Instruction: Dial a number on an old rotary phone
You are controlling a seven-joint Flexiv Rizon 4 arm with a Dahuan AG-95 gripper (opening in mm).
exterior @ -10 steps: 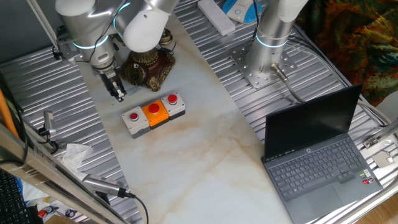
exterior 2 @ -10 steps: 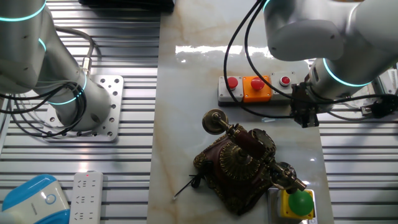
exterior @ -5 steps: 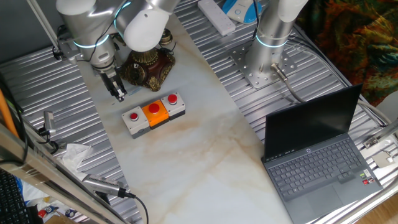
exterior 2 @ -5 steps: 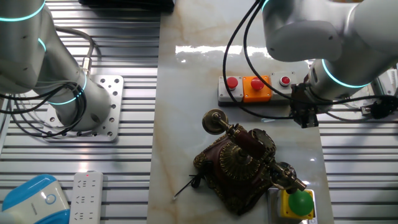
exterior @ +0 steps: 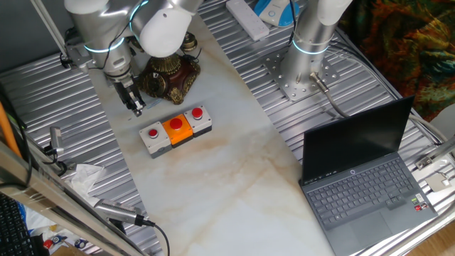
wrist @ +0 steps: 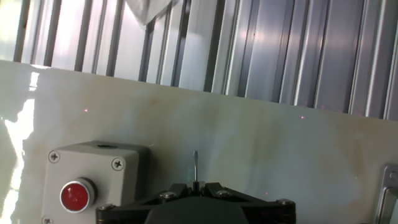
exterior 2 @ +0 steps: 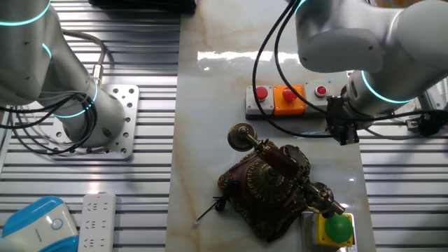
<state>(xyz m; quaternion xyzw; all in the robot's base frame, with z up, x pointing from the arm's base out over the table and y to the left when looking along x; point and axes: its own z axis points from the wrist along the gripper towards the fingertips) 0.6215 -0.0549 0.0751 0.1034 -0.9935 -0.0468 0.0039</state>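
The old rotary phone (exterior: 170,77), dark brown with brass trim, stands at the far left of the marble top. The other fixed view shows its round dial and its handset on the cradle (exterior 2: 269,183). My gripper (exterior: 134,104) hangs just left of the phone, beside the grey button box (exterior: 174,130), fingers pointing down near the marble's edge. In the other fixed view the gripper (exterior 2: 343,133) is up and right of the phone. In the hand view the gripper (wrist: 195,185) is shut on a thin dark pin (wrist: 195,165) that sticks out over bare marble. The phone is out of the hand view.
The button box (exterior 2: 287,100) has red and orange buttons; its corner shows in the hand view (wrist: 93,180). A second arm's base (exterior: 306,64) stands at the back, an open laptop (exterior: 362,178) at the right. A green ball on a yellow block (exterior 2: 338,227) sits by the phone.
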